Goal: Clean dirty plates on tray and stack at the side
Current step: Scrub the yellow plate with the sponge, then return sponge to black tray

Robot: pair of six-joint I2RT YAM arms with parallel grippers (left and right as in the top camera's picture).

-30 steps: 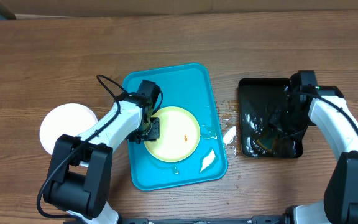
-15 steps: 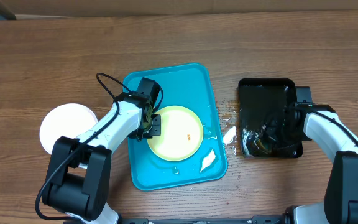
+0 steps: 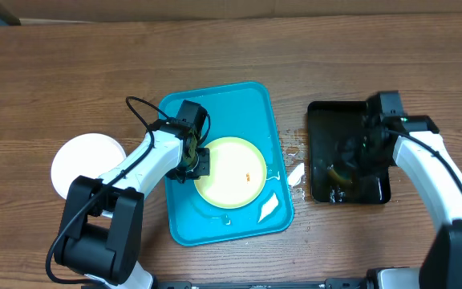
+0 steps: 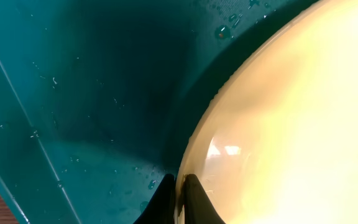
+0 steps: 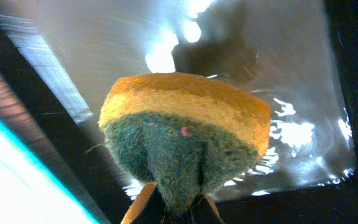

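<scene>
Overhead, a large turquoise-blue rectangular plastic tray (image 3: 215, 100) sits in the middle of the wooden counter (image 3: 54, 72), beaded with water. It holds one round pale plate with a light green rim (image 3: 227, 160), marked by a small orange-red smear (image 3: 247, 177). The left gripper (image 3: 197, 164) is closed in a thin pinch on that plate's left edge. A plain white round plate (image 3: 83, 160) rests on the counter well to the left.

At right, the right gripper (image 5: 178, 208) is clamped on a yellow-and-green scouring sponge (image 5: 185, 124) above a smaller black tray (image 3: 327, 128) of shiny water.

Likely risks: scrubbing pressure could break the narrow rim hold, sending the wet plate skating across the slick tray. The soaked sponge may drip across the counter, or twist in its small pinch.
</scene>
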